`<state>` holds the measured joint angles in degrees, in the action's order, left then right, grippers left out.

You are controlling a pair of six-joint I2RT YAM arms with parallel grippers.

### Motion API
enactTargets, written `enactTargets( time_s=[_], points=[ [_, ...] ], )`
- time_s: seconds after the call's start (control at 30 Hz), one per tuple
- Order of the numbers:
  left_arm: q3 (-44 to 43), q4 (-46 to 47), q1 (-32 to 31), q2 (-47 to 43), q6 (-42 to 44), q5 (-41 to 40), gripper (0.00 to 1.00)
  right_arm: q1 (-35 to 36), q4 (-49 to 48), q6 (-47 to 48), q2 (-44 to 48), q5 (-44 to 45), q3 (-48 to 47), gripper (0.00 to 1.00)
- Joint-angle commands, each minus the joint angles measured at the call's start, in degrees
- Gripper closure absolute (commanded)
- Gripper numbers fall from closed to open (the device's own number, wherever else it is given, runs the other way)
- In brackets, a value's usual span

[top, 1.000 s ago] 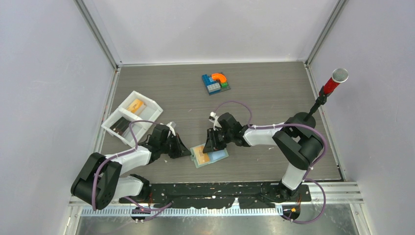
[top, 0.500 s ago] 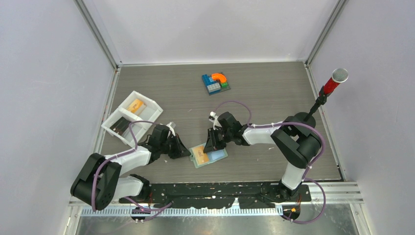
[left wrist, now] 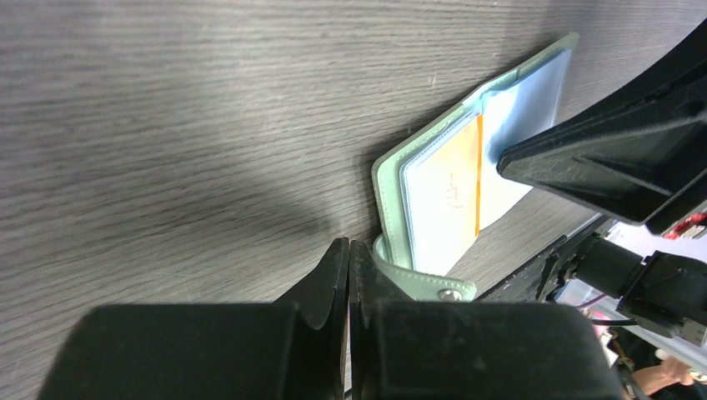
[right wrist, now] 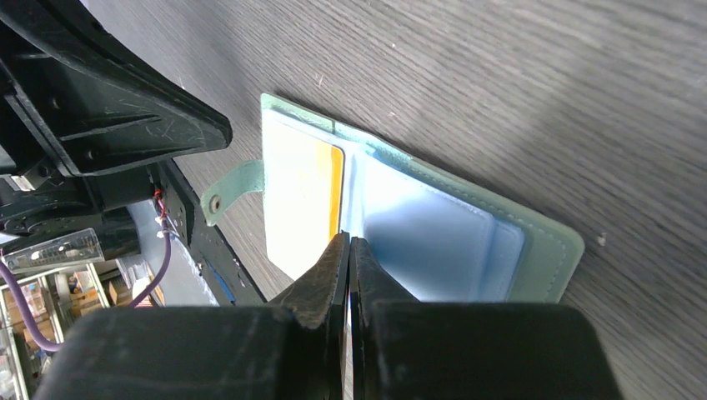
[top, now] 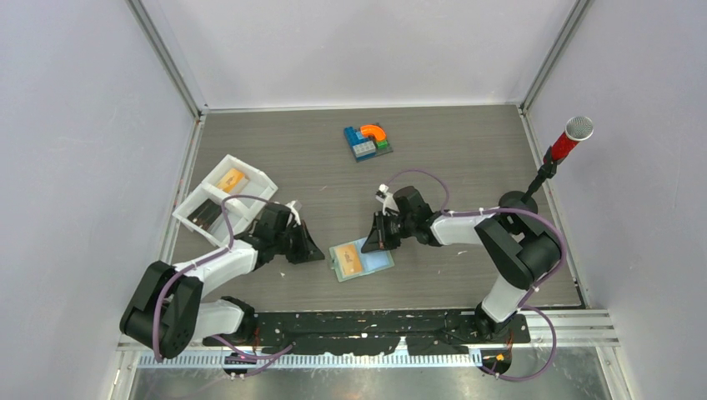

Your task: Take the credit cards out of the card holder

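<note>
Seeing the left gripper [left wrist: 348, 246] and right gripper [right wrist: 348, 242] both pinched together, I'd worry closed tips skid over the sleeved orange card [right wrist: 304, 208] and shove the loose card holder [right wrist: 546, 250] away.

Closed left pincer [left wrist: 348, 246] beside the open card holder [left wrist: 534, 100]

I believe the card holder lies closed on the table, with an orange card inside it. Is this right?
Not quite: the card holder lies open, not closed, and its blue sleeves are showing. The right wrist view shows this. The rest holds: it is on the table, with an orange card inside.
</note>
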<state>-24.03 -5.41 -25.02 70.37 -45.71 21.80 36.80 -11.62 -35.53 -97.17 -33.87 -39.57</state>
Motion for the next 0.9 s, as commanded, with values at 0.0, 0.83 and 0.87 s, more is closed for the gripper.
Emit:
enactTargets(
  time_s=[0.0, 0.83, 0.87],
  points=[
    [-3.69, -2.78, -0.12, 0.44, 3.52, 0.71, 1.0, -0.32, -0.67, 2.38, 3.61, -2.74, -0.41, 0.95],
    [-3.21, 0.27, -8.03, -2.05, 2.21, -2.58, 0.32, 2.17, 5.68, 1.22, 7.1, 3.5, -2.55, 0.59],
    [-3.21, 0.27, -8.2, -1.27, 2.16, -3.04, 0.32, 2.21, 4.57, 1.15, 7.32, 3.47, -2.23, 0.57]
  ],
)
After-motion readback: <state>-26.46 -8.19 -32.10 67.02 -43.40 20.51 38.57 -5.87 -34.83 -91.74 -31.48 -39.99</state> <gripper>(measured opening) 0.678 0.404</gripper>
